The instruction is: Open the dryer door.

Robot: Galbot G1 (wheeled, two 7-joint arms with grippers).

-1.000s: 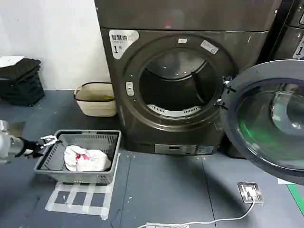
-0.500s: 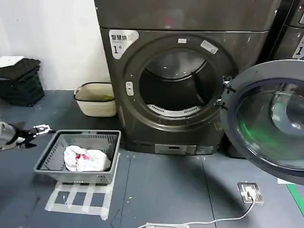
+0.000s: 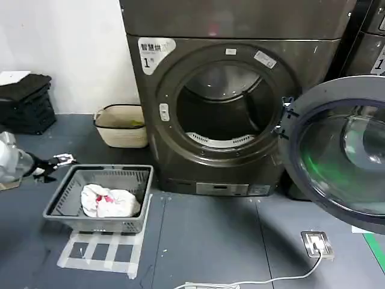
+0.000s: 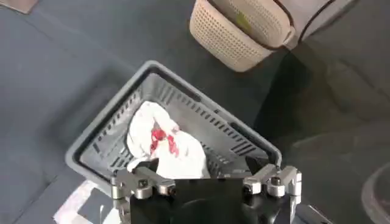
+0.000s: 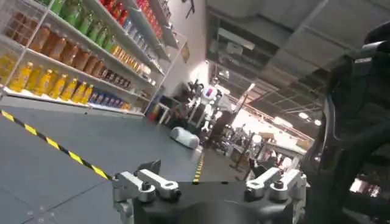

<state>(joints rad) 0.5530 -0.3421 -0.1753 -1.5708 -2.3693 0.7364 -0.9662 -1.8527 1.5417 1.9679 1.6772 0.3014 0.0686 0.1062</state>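
You've one dryer door (image 3: 337, 150), swung wide at right; your left claw (image 3: 62, 160), released, sits well apart at left.

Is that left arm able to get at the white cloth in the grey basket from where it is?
Probably yes: the open left gripper hangs beside the grey basket, whose top is open, with nothing over the white cloth.

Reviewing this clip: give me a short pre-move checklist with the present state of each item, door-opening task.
1. The dryer door swung wide open on its hinge: ok.
2. Drum opening unobstructed: ok.
3. Left claw away from the dryer, above the floor beside the grey basket: ok.
4. Left claw open and holding nothing: ok.
5. Right claw open, holding nothing: ok.
6. Right claw's distance from the door: cannot tell.
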